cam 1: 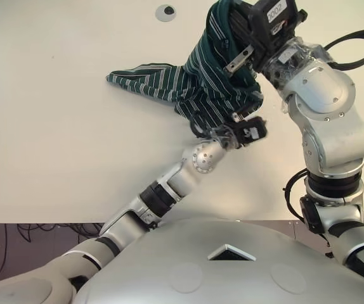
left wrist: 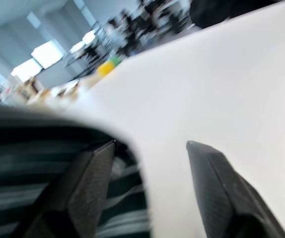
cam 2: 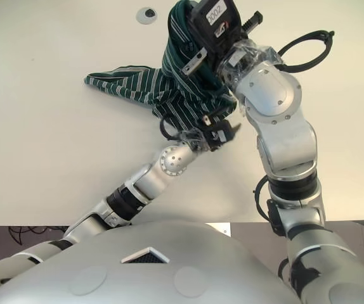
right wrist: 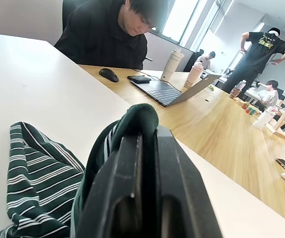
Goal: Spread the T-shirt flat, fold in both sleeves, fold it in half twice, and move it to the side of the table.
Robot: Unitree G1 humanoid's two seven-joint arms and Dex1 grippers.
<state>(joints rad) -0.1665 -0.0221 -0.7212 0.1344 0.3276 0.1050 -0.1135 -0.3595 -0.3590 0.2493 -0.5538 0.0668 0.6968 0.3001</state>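
Note:
The green T-shirt (cam 1: 169, 82) with white stripes is bunched up on the white table (cam 1: 55, 158). One end trails flat to the left, and the other is pulled up off the surface. My right gripper (cam 1: 228, 16) is shut on that raised fold, high above the table's far side; the cloth (right wrist: 38, 173) hangs down from its closed fingers (right wrist: 147, 163). My left gripper (cam 1: 200, 125) sits low at the bunch's near edge, open. The striped cloth (left wrist: 33, 168) lies against one finger (left wrist: 90, 183), and bare table shows in the gap.
A small round grey disc (cam 1: 165, 12) is set into the table behind the shirt. Wide bare tabletop lies to the left and in front, up to the near edge (cam 1: 42, 221). A wooden table with a laptop (right wrist: 165, 91) stands beyond.

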